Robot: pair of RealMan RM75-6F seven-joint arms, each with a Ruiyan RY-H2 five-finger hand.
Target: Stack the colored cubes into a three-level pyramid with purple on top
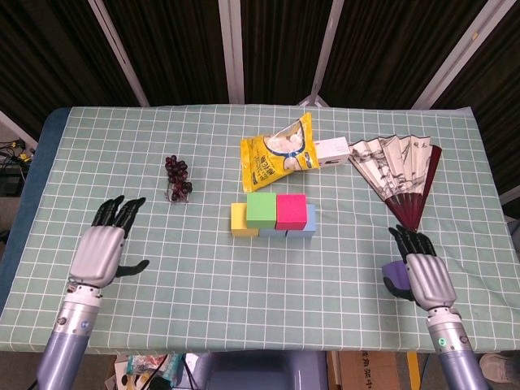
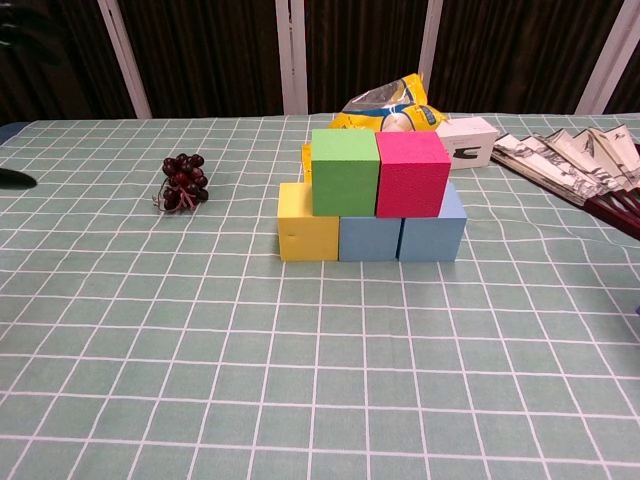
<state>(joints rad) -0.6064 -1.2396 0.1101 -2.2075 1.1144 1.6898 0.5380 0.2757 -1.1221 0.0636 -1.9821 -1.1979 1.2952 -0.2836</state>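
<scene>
The stack stands mid-table: a yellow cube (image 2: 307,225) and two blue cubes (image 2: 368,238) (image 2: 433,230) form the bottom row, with a green cube (image 2: 345,172) and a pink cube (image 2: 412,175) on top of them. From the head view the green cube (image 1: 262,209) and pink cube (image 1: 290,210) show side by side. My right hand (image 1: 424,275) is low at the table's front right and holds the purple cube (image 1: 394,273) against its thumb side. At the front left, far from the stack, my left hand (image 1: 104,245) has its fingers straight and apart and holds nothing.
A bunch of dark grapes (image 1: 177,179) lies left of the stack. Behind the stack are a yellow snack bag (image 1: 278,150) and a small white box (image 1: 331,149). A spread paper fan (image 1: 402,175) covers the back right.
</scene>
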